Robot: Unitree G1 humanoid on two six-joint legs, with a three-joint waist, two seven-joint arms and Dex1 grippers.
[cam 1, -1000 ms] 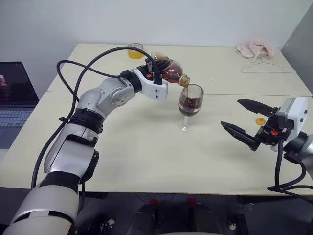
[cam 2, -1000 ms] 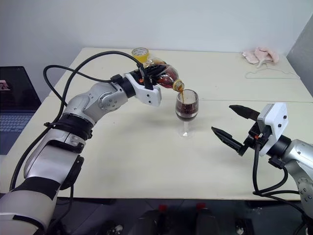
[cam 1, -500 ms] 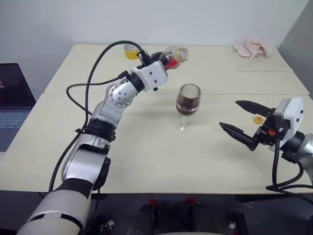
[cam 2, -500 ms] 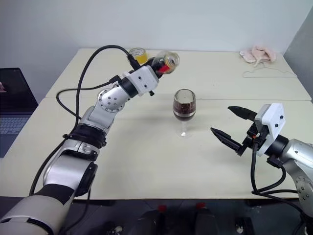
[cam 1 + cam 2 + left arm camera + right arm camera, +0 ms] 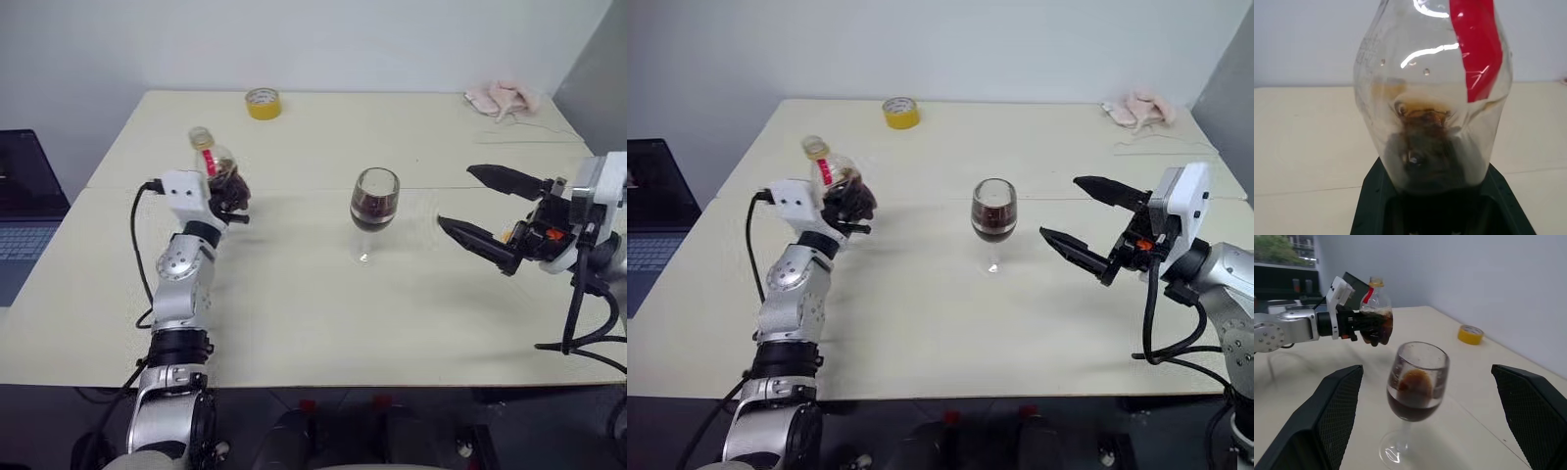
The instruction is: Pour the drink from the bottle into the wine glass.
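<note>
Right gripper [image 5: 487, 208] sits nearest, at the table's [image 5: 294, 313] right side, fingers spread wide, nothing in them, pointed toward the wine glass [image 5: 373, 210]. Wine glass stands upright on the table mid-width, well apart from both grippers, bowl roughly half full of the dark drink [image 5: 372, 208]. Left gripper [image 5: 227, 192] is off to the glass's left, above the table, clamped on the lower body of the bottle [image 5: 217, 168]. Bottle is upright, mouth up, red neck label visible; a small amount of dark liquid sits in its bottom. Farther back: yellow tape roll [image 5: 263, 102] near the far edge, behind the bottle; pink cloth [image 5: 503, 97] at the far right corner. Laptop [image 5: 22, 211] off the table's left side.
</note>
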